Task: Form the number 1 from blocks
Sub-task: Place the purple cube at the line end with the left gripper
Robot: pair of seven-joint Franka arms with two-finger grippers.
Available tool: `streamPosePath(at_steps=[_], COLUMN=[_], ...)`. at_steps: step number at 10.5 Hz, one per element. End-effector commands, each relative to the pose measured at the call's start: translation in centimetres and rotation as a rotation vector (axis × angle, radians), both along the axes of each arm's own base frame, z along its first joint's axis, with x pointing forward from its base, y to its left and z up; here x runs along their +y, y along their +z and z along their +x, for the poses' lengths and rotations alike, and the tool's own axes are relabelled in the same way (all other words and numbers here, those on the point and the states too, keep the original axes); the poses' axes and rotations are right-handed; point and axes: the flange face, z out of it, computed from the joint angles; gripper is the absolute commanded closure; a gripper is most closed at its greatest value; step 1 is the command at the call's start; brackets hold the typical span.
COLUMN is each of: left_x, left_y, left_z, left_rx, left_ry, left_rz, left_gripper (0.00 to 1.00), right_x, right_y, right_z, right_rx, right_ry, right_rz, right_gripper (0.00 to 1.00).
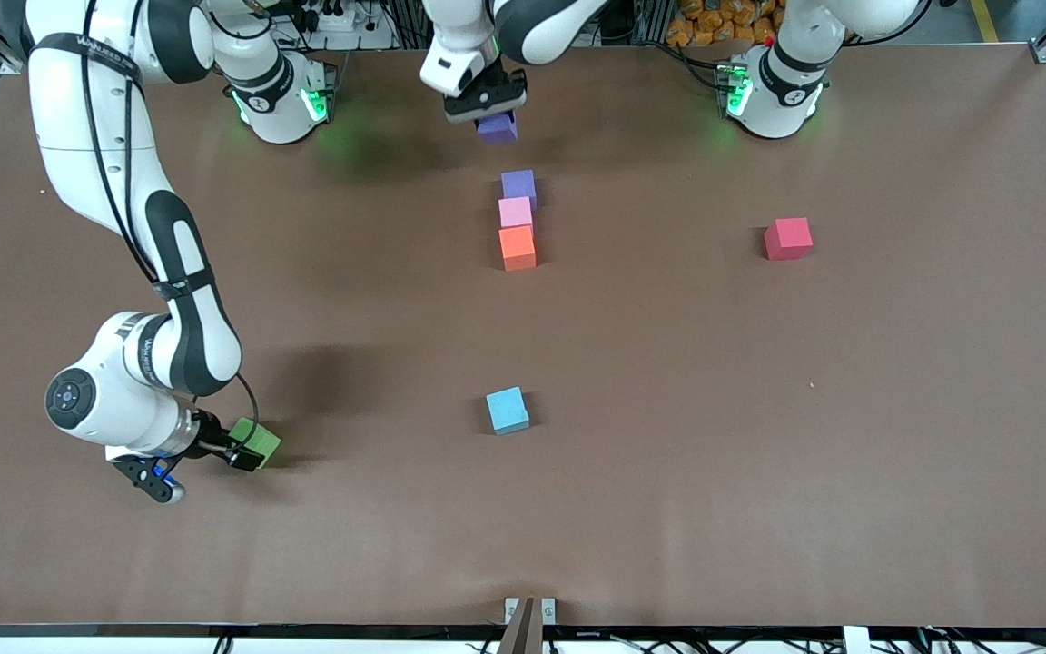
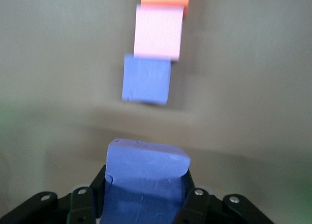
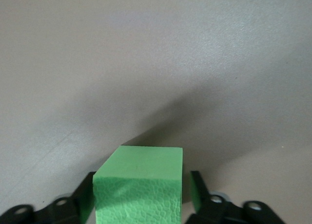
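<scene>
Seven blocks show on the brown surface (image 1: pixel 668 409), and one of them is in my grasp. My left hand (image 1: pixel 487 107) comes down from the base at the left arm's end and hangs over the surface just past the farther end of a short row, its fingers (image 2: pixel 195 204) closed on a purple block (image 1: pixel 497 127); from the left wrist view that held block (image 2: pixel 146 175) fills the space between the fingers, with the row lying ahead of it.

That row is three blocks in a line near the middle of the surface, running toward the front camera: a second purple block (image 1: pixel 518 187) farthest from the camera, a pink block (image 1: pixel 515 213) touching it, and an orange block (image 1: pixel 517 248) touching the pink one and nearest the camera. The held purple block is apart from the row's purple one, with a gap of bare surface between them.

My right hand (image 1: pixel 246 450) is low over the surface toward the right arm's end, in the part nearer the front camera, its fingers closing on a green block (image 1: pixel 257 442); the right wrist view shows that green block (image 3: pixel 139 190) between them, not yet gripped.

One light blue block (image 1: pixel 508 411) sits alone, nearer the camera than the row and roughly in line with it. One red block (image 1: pixel 788 239) sits alone toward the left arm's end, about level with the orange block.
</scene>
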Motion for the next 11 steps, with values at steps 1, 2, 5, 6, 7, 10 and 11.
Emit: streamPosePath(at_steps=[1,2,5,6,7,10,11], left_x=[2.4,3.5,4.8,5.1,5.4,5.9,5.9], left_y=[-2.3,-2.9,-4.2,-5.1,-5.7,-8.0,-9.0], left_z=[-2.5,-3.3,-3.5,-3.2,-3.3,-1.2,-1.2], left_rx=[-0.009,-0.021,-0.024,-0.023,-0.023,-0.008,-0.001], left_ry=[0.014,0.005,-0.012,-0.017,-0.025,-0.022,-0.022], left_rz=[-0.069,-0.105,-0.118,-0.127,-0.136,-0.137,-0.136], left_gripper=[1.00,1.00,1.00,1.00,1.00,1.00,1.00], right_x=[0.7,1.2,1.8,2.4,3.0,6.5,7.5], right_y=[-0.2,-0.1,1.4,2.5,4.2,8.1,9.6], right_z=[0.1,0.1,0.2,-0.1,-0.2,-2.6,-3.4], right_rx=[-0.001,-0.002,-0.016,-0.004,-0.006,-0.030,-0.041], right_ry=[0.018,0.026,0.054,0.098,0.141,0.239,0.256], right_rz=[0.002,0.003,-0.013,-0.009,-0.012,-0.001,0.006], right_gripper=[0.53,0.53,0.52,0.52,0.51,0.50,0.50])
